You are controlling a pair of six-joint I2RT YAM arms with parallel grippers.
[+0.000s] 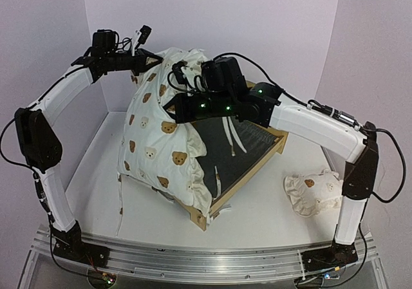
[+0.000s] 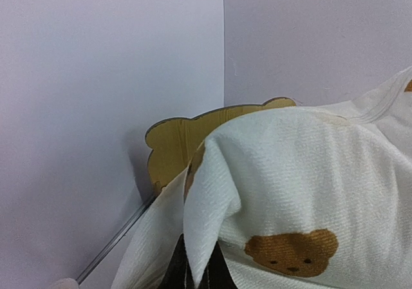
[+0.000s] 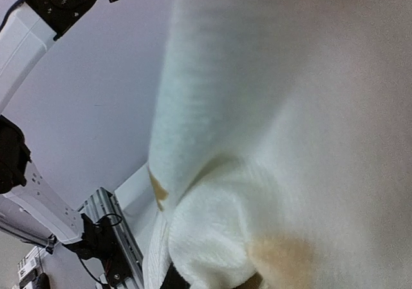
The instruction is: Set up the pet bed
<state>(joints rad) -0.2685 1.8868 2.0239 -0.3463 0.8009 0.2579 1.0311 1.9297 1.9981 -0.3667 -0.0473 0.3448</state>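
Note:
The pet bed (image 1: 248,152), a light plywood frame with a dark grey slatted base, lies mid-table. Its bear-eared headboard (image 2: 175,141) shows in the left wrist view. The cream bear-print cushion (image 1: 161,134) hangs upright over the bed's left side, held up by both grippers. My left gripper (image 1: 156,60) is shut on the cushion's top edge, and a fold of cloth (image 2: 309,173) is pinched between its dark fingers (image 2: 168,277). My right gripper (image 1: 175,107) is shut on the cushion's right side, where the cloth (image 3: 290,141) fills its view and hides most of the fingers.
A small ruffled bear-print pillow (image 1: 313,191) lies on the table to the right, near the right arm's base. White walls enclose the back and sides. Two cushion ties (image 1: 230,138) hang over the slats. The metal rail (image 1: 193,260) runs along the near edge.

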